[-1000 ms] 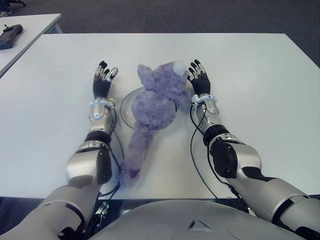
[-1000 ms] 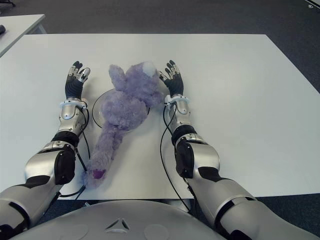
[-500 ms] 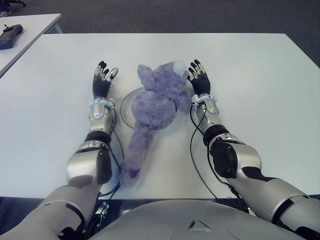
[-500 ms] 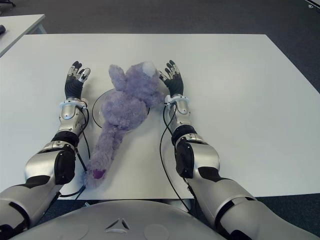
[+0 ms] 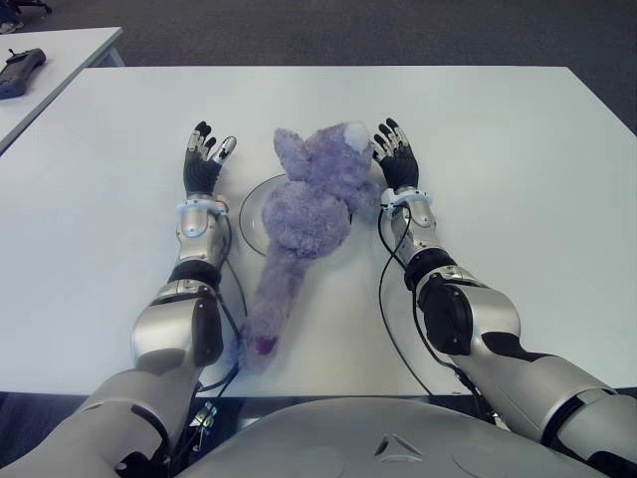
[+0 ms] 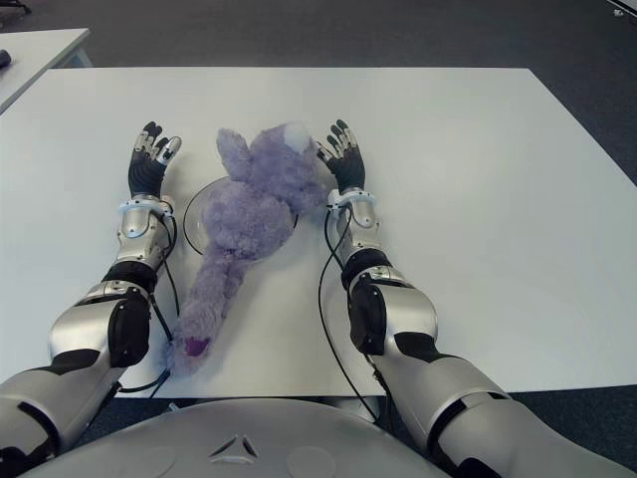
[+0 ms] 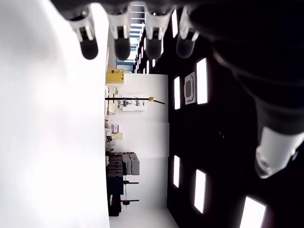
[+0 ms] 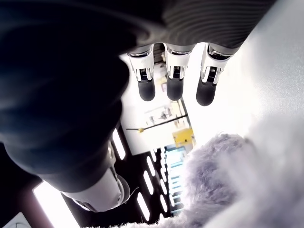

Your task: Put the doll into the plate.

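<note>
The right hand (image 5: 397, 159) is held palm inward with fingers (image 8: 174, 80) stretched out and holding nothing, just beside the doll's head. The left hand (image 5: 204, 161) is likewise spread and empty, on the plate's left side with a strip of bare table between them. The purple doll (image 5: 304, 209) sprawls over the plate (image 5: 255, 207): head and body cover most of it, only the left rim showing, while its long tail trails toward the near table edge. The white table (image 5: 518, 169) stretches wide and bare beyond both hands, to the far edge and right.
</note>
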